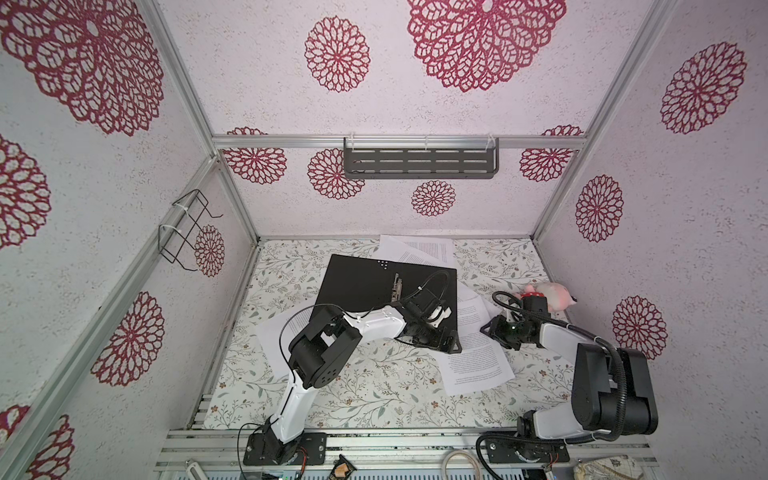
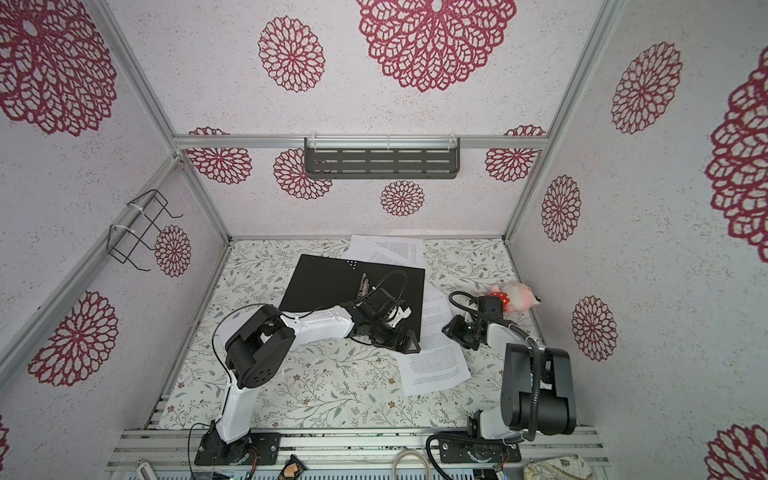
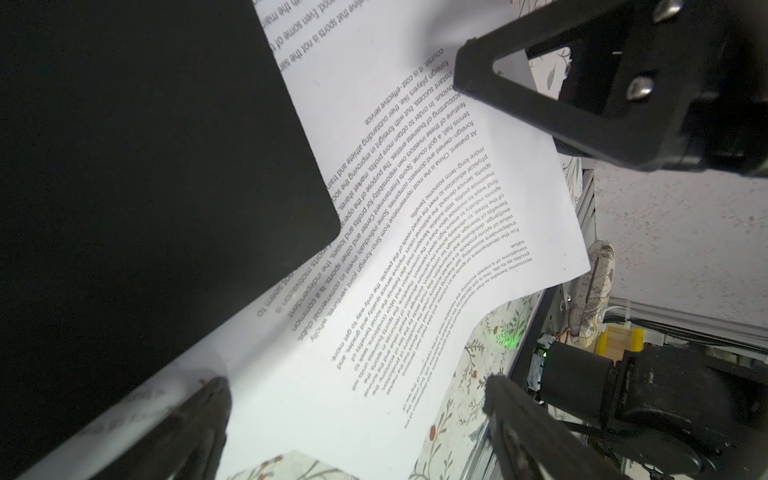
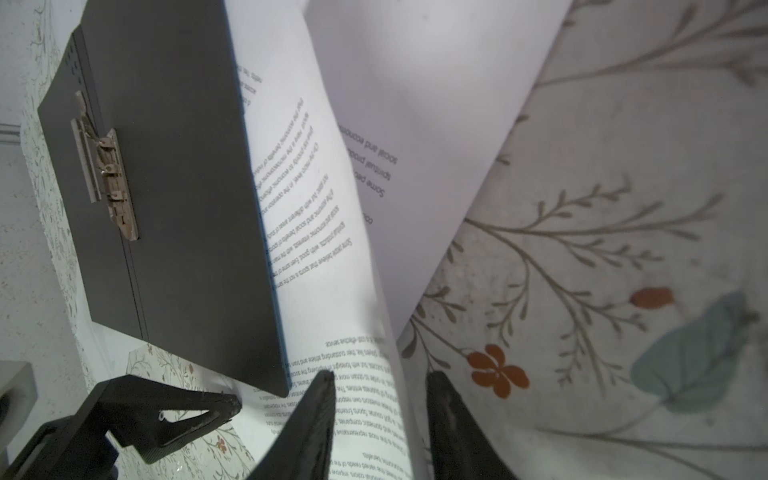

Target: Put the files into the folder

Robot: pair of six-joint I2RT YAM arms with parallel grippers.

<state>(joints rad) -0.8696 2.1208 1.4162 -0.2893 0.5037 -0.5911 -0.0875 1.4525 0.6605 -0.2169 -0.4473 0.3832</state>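
Observation:
The folder point(image 1: 374, 282) lies open in the middle of the table, black inside up, with its metal clip point(image 4: 106, 174) on the spine. The files are white printed sheets: some behind the folder point(image 1: 419, 249), one to its left point(image 1: 270, 332), and some under its right edge point(image 1: 473, 361). My left gripper point(image 3: 357, 411) hovers open over a sheet point(image 3: 415, 208) by the folder's near right corner. My right gripper point(image 4: 380, 386) straddles that sheet's raised right edge point(image 4: 365, 407). Its fingers stand narrow but apart, one over the paper and one on the cloth side.
A pink plush toy point(image 1: 548, 295) lies behind the right arm. On the back wall is a dark shelf point(image 1: 419, 162), and a wire rack point(image 1: 187, 228) hangs on the left wall. The floral tablecloth point(image 1: 374, 395) covers the table. The two grippers are close together.

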